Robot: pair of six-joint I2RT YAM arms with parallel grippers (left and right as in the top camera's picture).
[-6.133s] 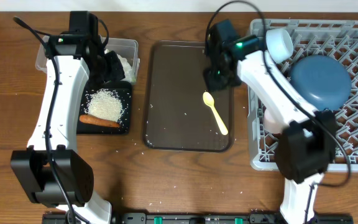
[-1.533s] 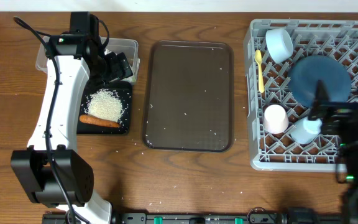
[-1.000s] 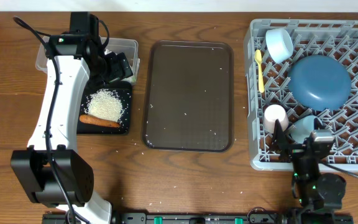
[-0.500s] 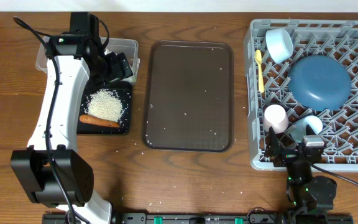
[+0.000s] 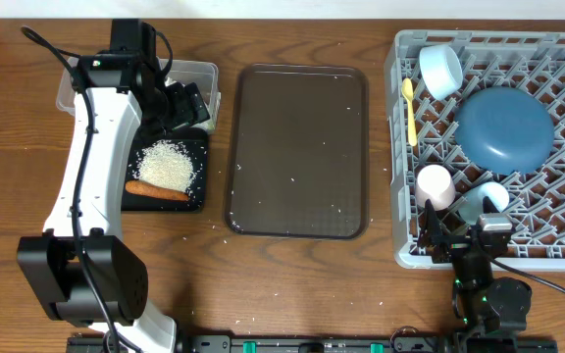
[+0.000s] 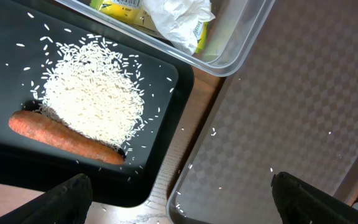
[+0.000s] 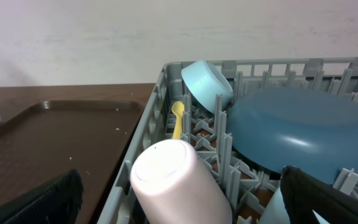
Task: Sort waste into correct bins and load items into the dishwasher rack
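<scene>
The grey dishwasher rack (image 5: pixel 401 147) holds the dark blue plate (image 5: pixel 505 127), the light-blue-sided bowl (image 5: pixel 440 69), the yellow spoon (image 5: pixel 409 110), the pink cup (image 5: pixel 434 185) and the light blue cup (image 5: pixel 486 199). My right gripper (image 5: pixel 459 233) rests open at the rack's front edge. In the right wrist view the pink cup (image 7: pixel 179 180) lies between the spread fingers (image 7: pixel 48 202), untouched. My left gripper (image 5: pixel 186 108) hangs open and empty over the bins. The black tray (image 6: pixel 166 93) holds rice (image 6: pixel 92 99) and a carrot stick (image 6: pixel 64 137). The clear tub (image 6: pixel 229 56) holds a napkin (image 6: pixel 179 18) and a wrapper (image 6: pixel 123 6).
A dark brown serving tray (image 5: pixel 297 152) with a few stray rice grains lies between the bins and the rack. Loose grains dot the wooden table (image 5: pixel 292 284) by its front edge. The left arm (image 5: pixel 91 167) stretches over the table's left side.
The spoon, on the brown tray in the earliest frame, now stands in the rack. The right arm has drawn back and folded down at the rack's front edge. The left arm is still.
</scene>
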